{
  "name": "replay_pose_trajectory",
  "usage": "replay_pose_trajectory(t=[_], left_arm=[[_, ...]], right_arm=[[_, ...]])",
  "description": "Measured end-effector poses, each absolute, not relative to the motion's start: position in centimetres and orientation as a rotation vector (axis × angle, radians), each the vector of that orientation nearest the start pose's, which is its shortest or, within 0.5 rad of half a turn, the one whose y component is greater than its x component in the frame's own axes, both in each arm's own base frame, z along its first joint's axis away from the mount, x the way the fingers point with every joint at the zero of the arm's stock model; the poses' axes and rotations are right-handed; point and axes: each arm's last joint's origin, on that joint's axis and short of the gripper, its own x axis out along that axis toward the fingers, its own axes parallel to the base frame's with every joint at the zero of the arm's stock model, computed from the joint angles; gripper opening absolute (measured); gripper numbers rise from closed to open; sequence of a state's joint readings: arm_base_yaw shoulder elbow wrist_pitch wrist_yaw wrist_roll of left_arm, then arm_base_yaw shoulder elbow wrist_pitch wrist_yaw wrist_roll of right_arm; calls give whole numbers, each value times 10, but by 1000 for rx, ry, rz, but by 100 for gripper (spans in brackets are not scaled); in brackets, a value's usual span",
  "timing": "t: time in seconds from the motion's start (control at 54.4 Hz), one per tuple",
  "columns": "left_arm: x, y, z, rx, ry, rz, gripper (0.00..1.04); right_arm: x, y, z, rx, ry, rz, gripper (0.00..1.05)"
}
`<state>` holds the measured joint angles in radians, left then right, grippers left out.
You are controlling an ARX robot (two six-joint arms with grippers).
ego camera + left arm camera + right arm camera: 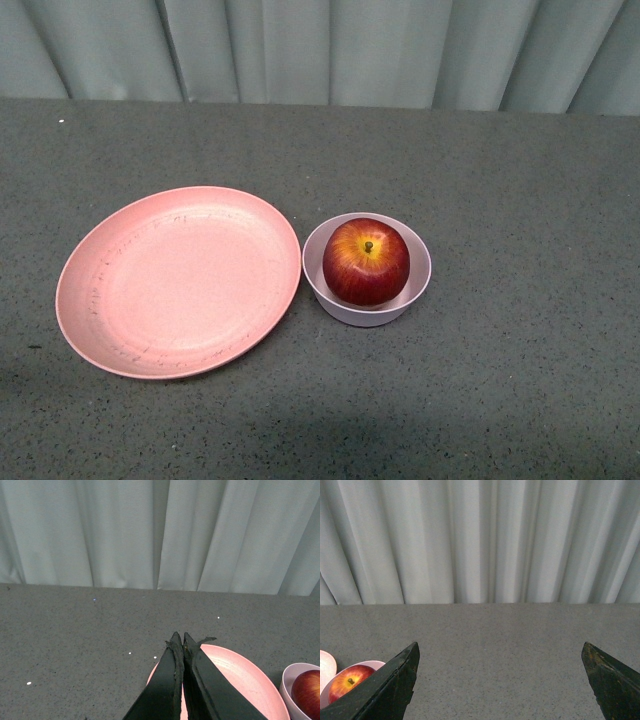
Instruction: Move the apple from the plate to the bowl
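Grey speckled tabletop runs back to a pale pleated curtain. On it the salmon-pink plate lies bare, its rim touching or nearly touching the small pale pink bowl to its right. The apple sits in that bowl, stem up. The left gripper is held back from the plate, jaws pressed together, holding nothing. The right gripper is spread wide, holding nothing, well away from the bowl.

No readable text, labels, brands or numbers in any view. The plate carries only faint dark scuff marks, not lettering. Bowl plain.
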<state>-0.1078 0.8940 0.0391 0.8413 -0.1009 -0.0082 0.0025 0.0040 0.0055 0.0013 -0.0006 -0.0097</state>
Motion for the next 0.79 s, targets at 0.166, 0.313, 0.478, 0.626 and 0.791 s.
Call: replay_pose_trajectory(t=[0.166,0.313,0.478,0.626,0.791], left_arm=[[145,-1,165,-7,7,-1,4],[138,-1,169,-7,-7,-4,4],[131,0,171,-7,-14,-3,4],[126,0,173,-7,-20,-2,4],[121,0,173,-7,-22,-3,4]], right_arm=[[98,0,165,-10,-2,3,95],[98,0,165,-10,-3,3,95],[98,0,165,-10,-3,4,95],[98,0,165,-10,-3,3,95],[98,0,165,-10,-3,3,95]])
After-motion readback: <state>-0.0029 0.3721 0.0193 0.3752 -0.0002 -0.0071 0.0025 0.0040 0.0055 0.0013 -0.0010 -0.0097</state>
